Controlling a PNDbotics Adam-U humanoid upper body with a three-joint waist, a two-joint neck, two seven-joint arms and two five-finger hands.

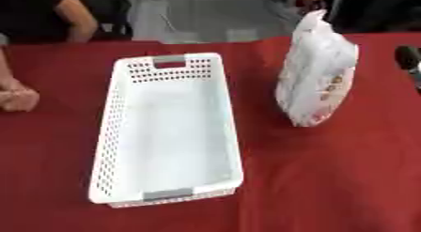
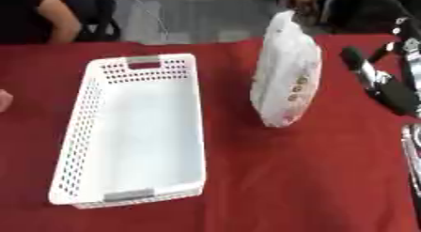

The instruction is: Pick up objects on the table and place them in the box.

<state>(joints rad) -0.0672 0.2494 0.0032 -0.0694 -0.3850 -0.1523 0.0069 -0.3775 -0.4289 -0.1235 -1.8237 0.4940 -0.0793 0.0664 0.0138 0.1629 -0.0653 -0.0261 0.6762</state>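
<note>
right robot hand (image 2: 380, 81) at the right edge, near the white bag (image 2: 285, 71) but apart from it; fingers appear extended, holding nothing. left robot hand not seen. bag upright on the red table (image 2: 312, 179), just right of the white perforated box (image 2: 131, 132), box interior bare. advised: approach bag from its right side, close around the mid body, lift clear of the rim, lower into the box.

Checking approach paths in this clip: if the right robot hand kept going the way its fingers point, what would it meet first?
Probably the white plastic bag: the right robot hand points up-left toward its upper part, though depth is unclear and it might pass behind.
</note>
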